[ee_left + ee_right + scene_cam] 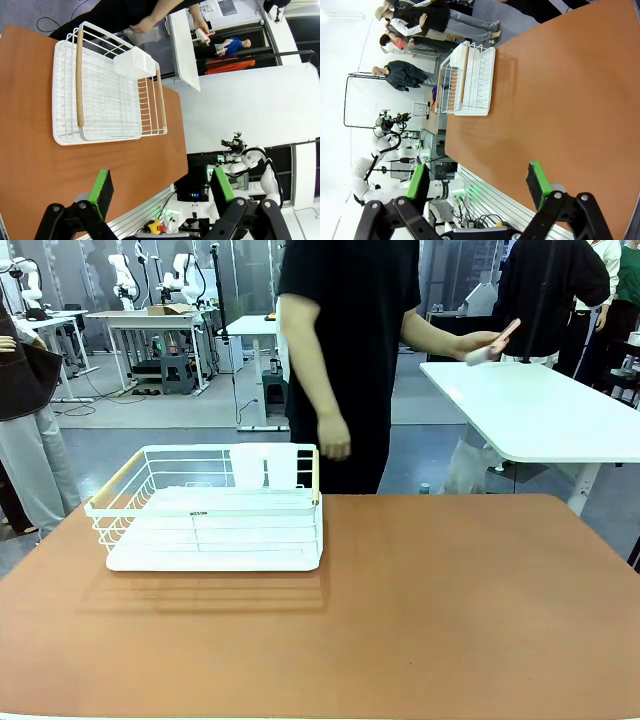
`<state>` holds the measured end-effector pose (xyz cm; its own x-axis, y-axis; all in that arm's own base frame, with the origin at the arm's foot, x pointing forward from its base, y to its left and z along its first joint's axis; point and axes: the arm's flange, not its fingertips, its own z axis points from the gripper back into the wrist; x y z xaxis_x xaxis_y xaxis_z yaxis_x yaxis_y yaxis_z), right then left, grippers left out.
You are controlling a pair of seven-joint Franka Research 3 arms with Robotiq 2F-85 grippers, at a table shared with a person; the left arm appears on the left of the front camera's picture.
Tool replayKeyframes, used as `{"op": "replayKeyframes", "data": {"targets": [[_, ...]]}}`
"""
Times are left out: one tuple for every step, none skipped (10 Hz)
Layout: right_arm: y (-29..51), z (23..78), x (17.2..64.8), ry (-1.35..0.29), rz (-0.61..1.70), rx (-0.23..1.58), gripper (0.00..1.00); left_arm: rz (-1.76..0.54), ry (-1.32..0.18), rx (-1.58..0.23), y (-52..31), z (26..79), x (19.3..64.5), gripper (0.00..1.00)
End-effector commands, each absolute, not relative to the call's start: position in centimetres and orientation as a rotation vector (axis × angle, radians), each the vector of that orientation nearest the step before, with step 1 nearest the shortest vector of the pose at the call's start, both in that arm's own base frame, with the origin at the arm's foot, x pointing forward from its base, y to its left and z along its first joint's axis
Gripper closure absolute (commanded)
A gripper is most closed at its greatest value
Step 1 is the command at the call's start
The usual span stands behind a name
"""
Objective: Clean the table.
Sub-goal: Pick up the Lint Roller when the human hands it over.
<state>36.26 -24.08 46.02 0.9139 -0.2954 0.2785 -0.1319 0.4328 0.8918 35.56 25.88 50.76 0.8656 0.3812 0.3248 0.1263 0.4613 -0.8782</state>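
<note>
One bench lies ahead of both pincers, its long axis running side to side. Its rack sits far left, which we judge nearer our left pincer; that gapes wide, holding nothing, and our right pincer likewise. The front view adds a person's hand hanging just beyond the rack.
</note>
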Motion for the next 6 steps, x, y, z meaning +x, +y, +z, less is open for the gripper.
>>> {"op": "replayKeyframes", "data": {"targets": [[-23.9,46.34,36.03,-0.438,-0.107,1.131,0.0,0.161,-0.535,-1.102,25.98,50.9,35.42,0.0],[-23.9,46.34,36.03,-0.438,-0.107,1.131,0.0,0.161,-0.535,-1.102,25.98,50.9,35.42,0.0],[-23.9,46.34,36.03,-0.438,-0.107,1.131,0.0,0.161,-0.535,-1.102,25.98,50.9,35.42,0.0],[-23.9,46.34,36.03,-0.438,-0.107,1.131,0.0,0.161,-0.535,-1.102,25.98,50.9,35.42,0.0],[-23.9,46.34,36.03,-0.438,-0.107,1.131,0.0,0.161,-0.535,-1.102,25.98,50.9,35.42,0.0],[-23.9,46.34,36.03,-0.438,-0.107,1.131,0.0,0.161,-0.535,-1.102,25.98,50.9,35.42,0.0]]}}
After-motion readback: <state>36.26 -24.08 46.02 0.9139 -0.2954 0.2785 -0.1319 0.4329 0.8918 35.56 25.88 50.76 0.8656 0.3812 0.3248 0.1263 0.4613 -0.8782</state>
